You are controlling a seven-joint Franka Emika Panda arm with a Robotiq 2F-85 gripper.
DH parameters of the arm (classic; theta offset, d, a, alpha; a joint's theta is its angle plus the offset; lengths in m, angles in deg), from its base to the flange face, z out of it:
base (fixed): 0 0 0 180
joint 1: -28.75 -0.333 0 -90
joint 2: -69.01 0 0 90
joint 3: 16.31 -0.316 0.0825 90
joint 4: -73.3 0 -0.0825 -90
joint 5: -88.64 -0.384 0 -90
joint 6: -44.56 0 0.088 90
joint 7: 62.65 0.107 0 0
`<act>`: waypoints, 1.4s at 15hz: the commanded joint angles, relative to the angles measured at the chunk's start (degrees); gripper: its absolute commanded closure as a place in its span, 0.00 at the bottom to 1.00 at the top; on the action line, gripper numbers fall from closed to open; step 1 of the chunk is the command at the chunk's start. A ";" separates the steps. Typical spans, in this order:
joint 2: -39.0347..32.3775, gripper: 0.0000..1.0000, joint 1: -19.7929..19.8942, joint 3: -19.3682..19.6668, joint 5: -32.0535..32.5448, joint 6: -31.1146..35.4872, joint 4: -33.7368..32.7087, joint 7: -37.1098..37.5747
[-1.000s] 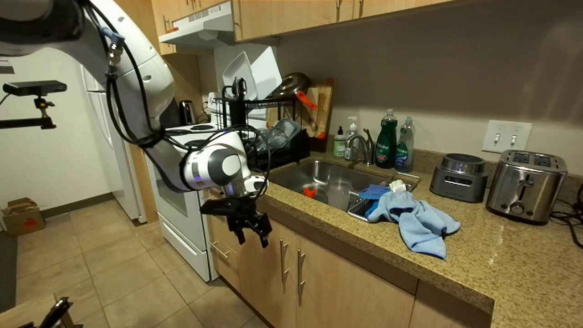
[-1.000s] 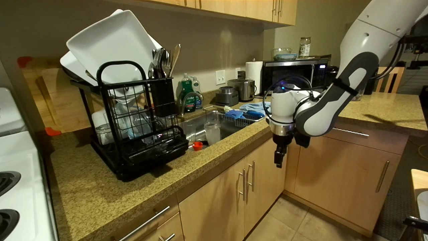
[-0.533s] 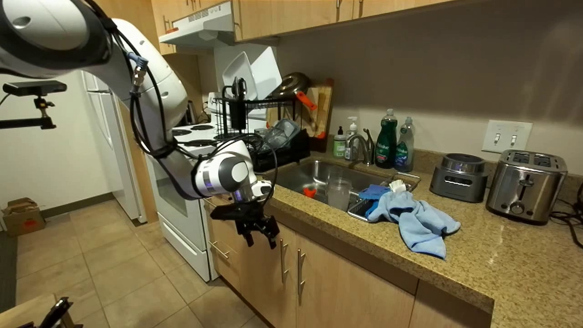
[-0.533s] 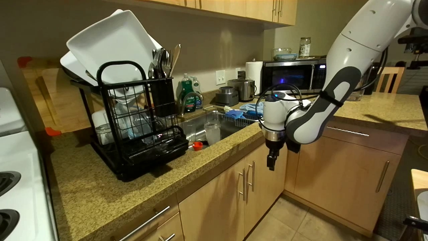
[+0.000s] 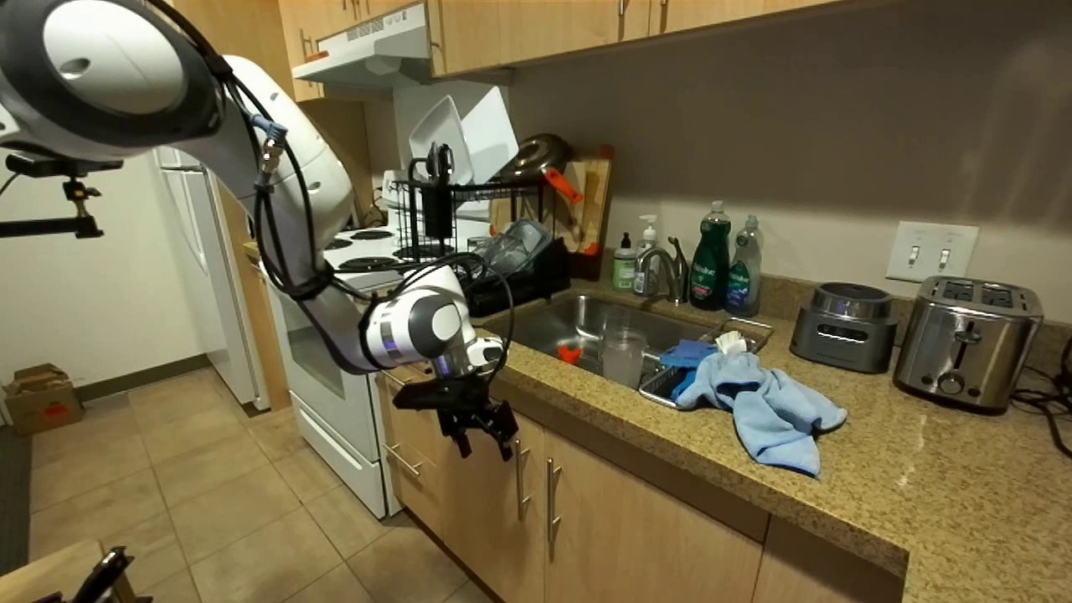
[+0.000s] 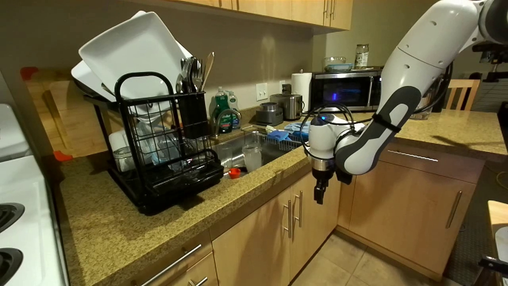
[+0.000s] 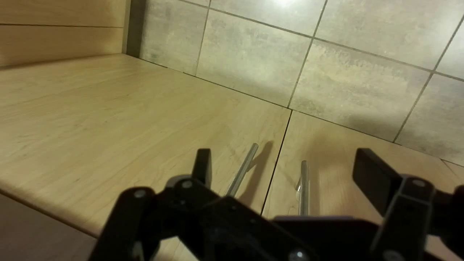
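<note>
Gripper: My gripper [image 7: 284,168] is released, its fingers [image 7: 203,165] spread wide with nothing held, and it hangs pointing downward, lower than the edge of the tabletop [image 5: 879,477].
Handles: Nearest to me are two slim metal bars, the left handle [image 7: 242,172] and the right handle [image 7: 304,192] in the wrist view, one on either side of the door seam. They show in the gap between my fingers there, yet seem to lie beyond the fingertips; I see no contact.
Doors: The cupboard doors [image 5: 653,519] are pale wood, closed flush, with tiled floor [image 7: 250,54] below.
Lining up: Both bars fit within my spread as the wrist view shows it, so I judge that a clean hold there calls for centring a single bar, one finger to each side, before any squeeze.
Clearance: The bars stand close to the wood, so I would move slowly and keep my fingertips from knocking the doors.
Cable: The loop of black cable [image 5: 509,315] at my wrist hangs near the tabletop's edge; I should mind that it does not snag.
Sink: Behind that edge, the sink [image 5: 586,311] holds a cloudy cup [image 5: 624,356] and a small red thing [image 5: 569,353].
</note>
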 commanded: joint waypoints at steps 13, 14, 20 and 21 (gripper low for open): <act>-6.29 0.00 0.06 -0.66 -1.41 4.77 -1.98 -1.47; -6.93 0.00 -0.07 -0.17 -1.07 6.26 -2.41 -1.59; -9.68 0.00 -0.16 0.72 -2.04 13.96 -4.06 -3.09; -10.02 0.00 0.03 0.47 -2.33 14.82 -4.29 -3.64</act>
